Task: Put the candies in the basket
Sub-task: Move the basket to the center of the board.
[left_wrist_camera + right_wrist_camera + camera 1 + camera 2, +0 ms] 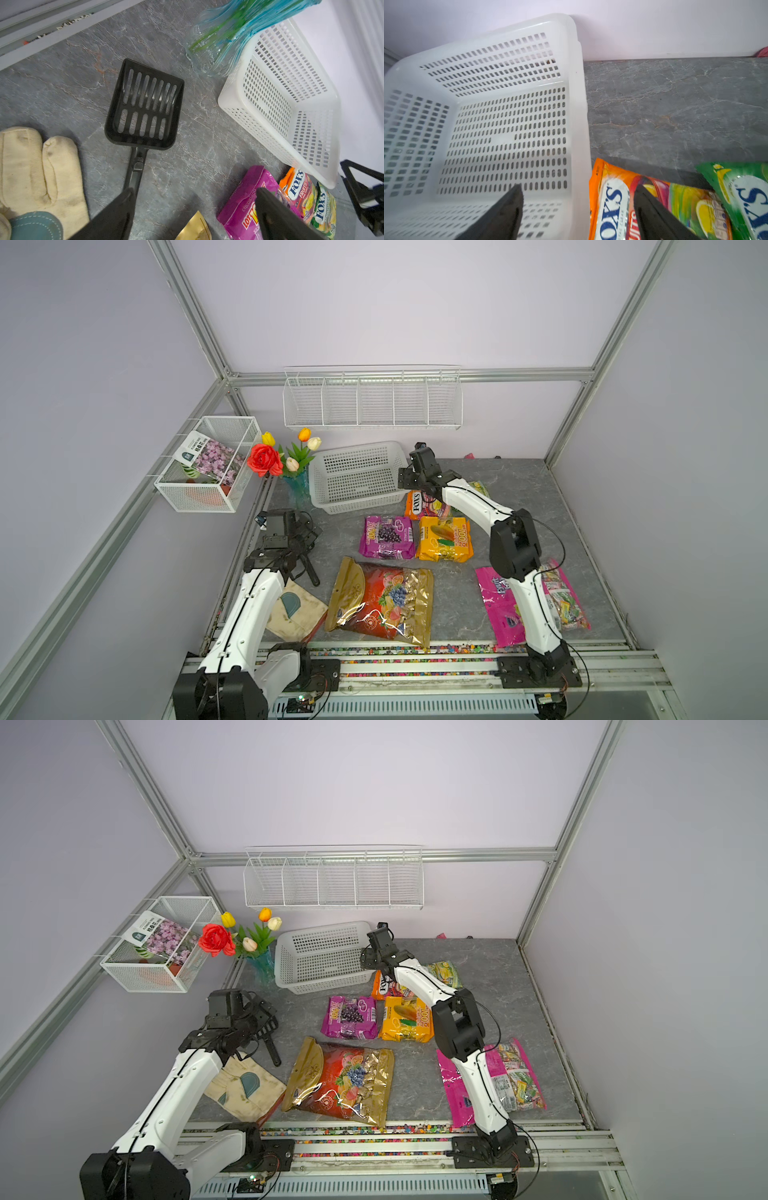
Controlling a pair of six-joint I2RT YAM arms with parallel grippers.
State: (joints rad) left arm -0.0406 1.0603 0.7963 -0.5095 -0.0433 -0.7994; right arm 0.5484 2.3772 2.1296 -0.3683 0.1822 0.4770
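The empty white basket (361, 502) stands at the back of the table. My right gripper (577, 199) hangs open over its near right corner, one finger over the basket's rim (583, 124) and one over the orange FOX'S bag (610, 203). A green FOX'S bag (478, 489) lies beside it. In front lie the purple grape bag (386, 537), the yellow bag (444, 539), the gold-and-red bag (382, 601) and the pink bag (496, 605), which my right arm partly covers. My left gripper (195, 199) is open and empty at the left.
A black slotted scoop (143, 108) lies under my left gripper, next to a cream glove (297, 610). A blue vase of flowers (296, 485) stands at the basket's left end. On the walls hang a wire mesh box (208, 464) and a long wire rack (372, 402).
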